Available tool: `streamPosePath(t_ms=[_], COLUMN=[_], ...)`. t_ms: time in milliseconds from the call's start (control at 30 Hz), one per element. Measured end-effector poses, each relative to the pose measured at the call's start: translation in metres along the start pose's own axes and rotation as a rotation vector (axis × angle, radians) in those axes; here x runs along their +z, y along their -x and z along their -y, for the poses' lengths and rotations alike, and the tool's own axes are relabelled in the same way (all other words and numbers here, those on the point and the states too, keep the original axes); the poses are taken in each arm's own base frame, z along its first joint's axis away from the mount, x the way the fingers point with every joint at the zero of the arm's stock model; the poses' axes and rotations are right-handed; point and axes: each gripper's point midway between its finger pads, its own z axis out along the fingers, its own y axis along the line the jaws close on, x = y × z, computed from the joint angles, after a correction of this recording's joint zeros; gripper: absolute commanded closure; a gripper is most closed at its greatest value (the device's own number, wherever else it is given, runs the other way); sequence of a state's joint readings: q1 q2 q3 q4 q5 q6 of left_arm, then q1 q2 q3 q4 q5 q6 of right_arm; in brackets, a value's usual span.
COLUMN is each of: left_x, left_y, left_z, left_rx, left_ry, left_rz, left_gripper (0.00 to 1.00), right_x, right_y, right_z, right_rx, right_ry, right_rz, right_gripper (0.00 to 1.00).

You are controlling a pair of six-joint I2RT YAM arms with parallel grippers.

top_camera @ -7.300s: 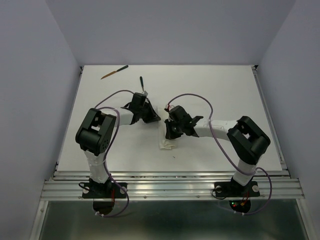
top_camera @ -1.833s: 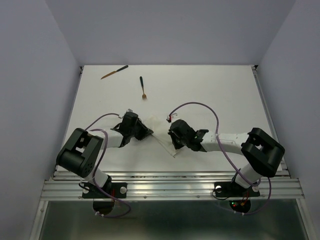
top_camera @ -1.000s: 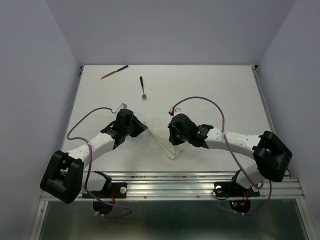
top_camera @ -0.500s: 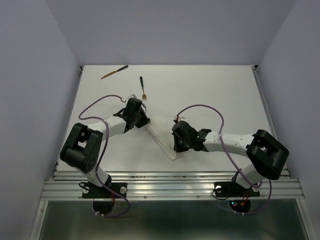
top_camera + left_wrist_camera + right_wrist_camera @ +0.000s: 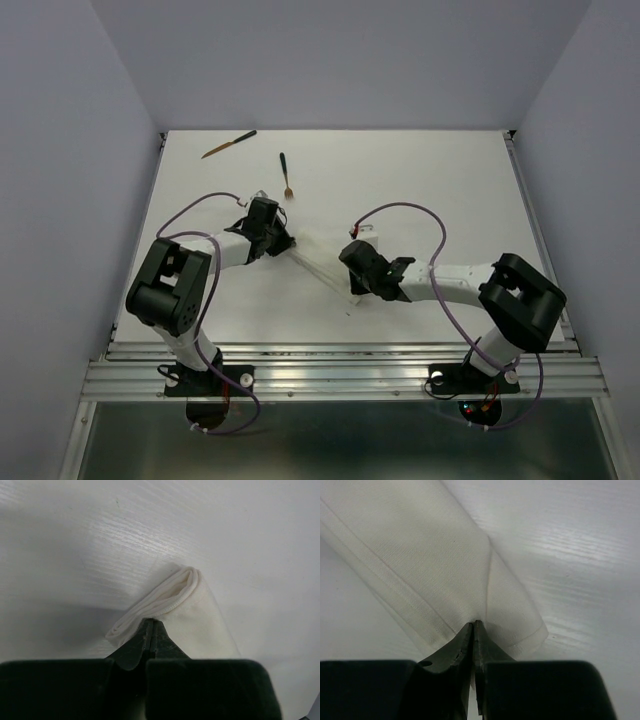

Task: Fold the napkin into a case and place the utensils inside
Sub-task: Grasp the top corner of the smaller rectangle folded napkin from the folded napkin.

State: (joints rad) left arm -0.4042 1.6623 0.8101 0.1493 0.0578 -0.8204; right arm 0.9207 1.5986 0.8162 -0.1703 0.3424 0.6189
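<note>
L gripper (image 5: 151,630) is clamped tight on one end of the napkin (image 5: 320,265), jaws pinched together w/ only cloth btwn them. On its wrist cam I see the tips biting the edge of the fold. Past them the cloth end shows as a rounded stack of several layers lying on the table (image 5: 450,200).

R gripper (image 5: 474,626) is likewise closed on the napkin's other end, jaws nearly meeting, w/ a small crease of fabric running up from the pinch. On that wrist cam the cloth spreads away from the tips as a flat band w/ a hemmed edge along its left side and a corner just right of the tips.

From the top cam the napkin is folded into a narrow strip running diagonally btwn the two grippers, around mid-table. Its far end is at the L gripper, its near end at the R gripper. The strip looks pulled fairly straight. I can't tell from above whether its middle rests on the table or hangs just off it.

L arm (image 5: 172,285) reaches in from the left and R arm (image 5: 455,280) from the right, each w/ a purple cable (image 5: 400,208) looping over it.

Fork (image 5: 286,177) lies on the table beyond the L gripper, near it but apart, dark handle pointing to the far edge. Second utensil (image 5: 228,145) lies further back toward the far-left corner, angled, dark end to the right. Both lie apart from the napkin.
</note>
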Motion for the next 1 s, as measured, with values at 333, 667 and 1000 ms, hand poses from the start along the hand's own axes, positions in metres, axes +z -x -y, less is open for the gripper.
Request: streamPosePath(t_ms=[333,667,1000], left_x=[-0.008,-0.009,-0.009], left_y=[-0.008,-0.01,-0.009], left_z=[-0.004,-0.004,-0.004], left_rx=[0.004,0.012,0.02], left_ry=[-0.018,-0.021,-0.02], left_rz=[-0.013,-0.022,-0.023], left_gripper=[1.0,1.0,1.0], right_x=[0.001,-0.024,0.0], right_y=[0.017,0.039,0.007], right_z=[0.023,0.016,0.022], right_rx=[-0.097,-0.012,0.025], right_ry=[-0.092,-0.049,-0.092], right_rz=[0.066,0.112,0.013], right_gripper=[0.87,0.87,0.87])
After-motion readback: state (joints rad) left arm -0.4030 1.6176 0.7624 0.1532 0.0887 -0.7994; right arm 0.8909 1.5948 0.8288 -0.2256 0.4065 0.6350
